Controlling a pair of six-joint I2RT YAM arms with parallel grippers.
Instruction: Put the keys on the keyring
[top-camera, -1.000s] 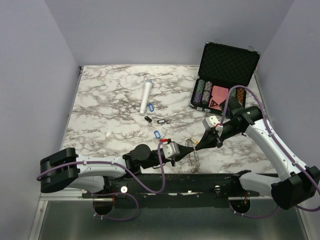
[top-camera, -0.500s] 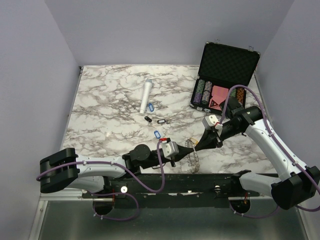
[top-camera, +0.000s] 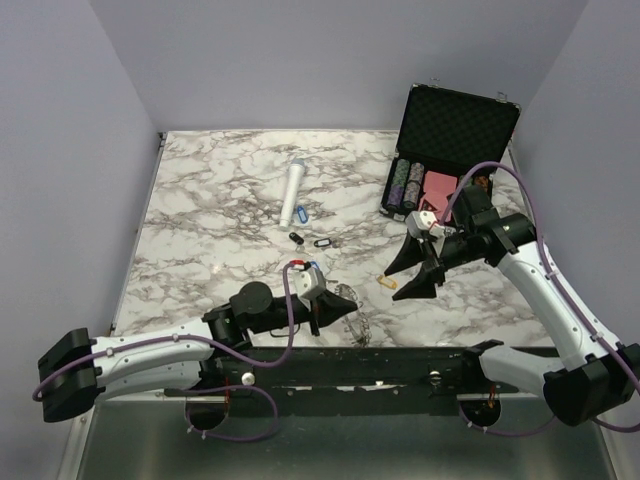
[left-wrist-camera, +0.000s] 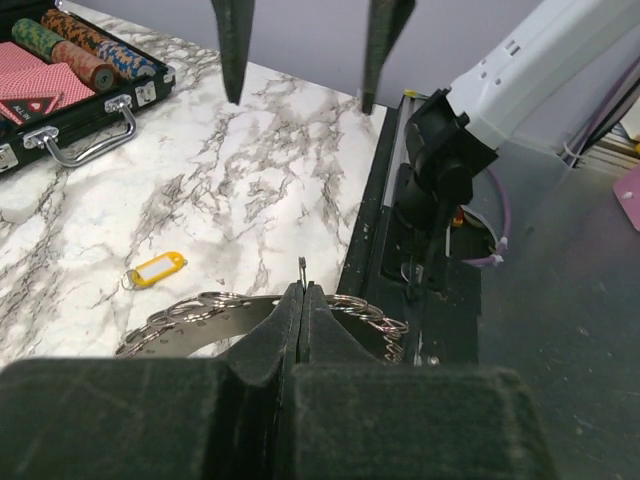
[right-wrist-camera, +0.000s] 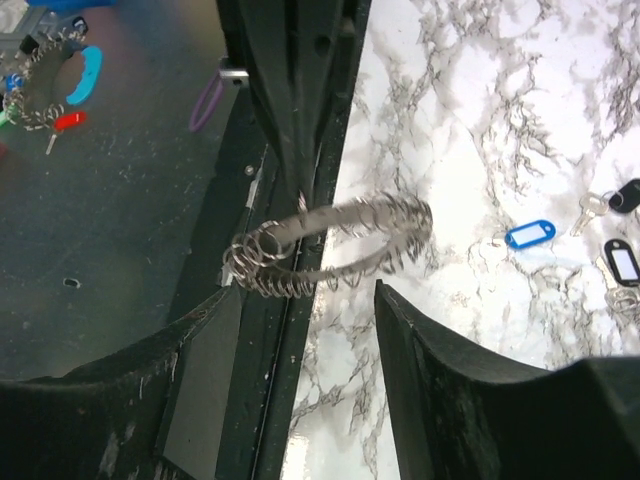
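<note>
The left gripper has its jaws clenched on the large silvery toothed metal keyring. The right gripper has its jaws spread, released. The small yellow-tagged key and blue-tagged key lie loose on the marble surface, so I reckon threading is not yet done.

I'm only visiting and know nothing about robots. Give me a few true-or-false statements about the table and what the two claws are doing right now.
1. The left claw is shut on the keyring. True.
2. The right claw grips a key. False: its jaws stand open and hold nothing.
3. A yellow-tagged key lies loose on the marble table. True.
4. The poker chip case is closed. False: its lid stands up, and the chips and cards inside show.
5. The white cylinder stands upright. False: it lies on its side.
</note>
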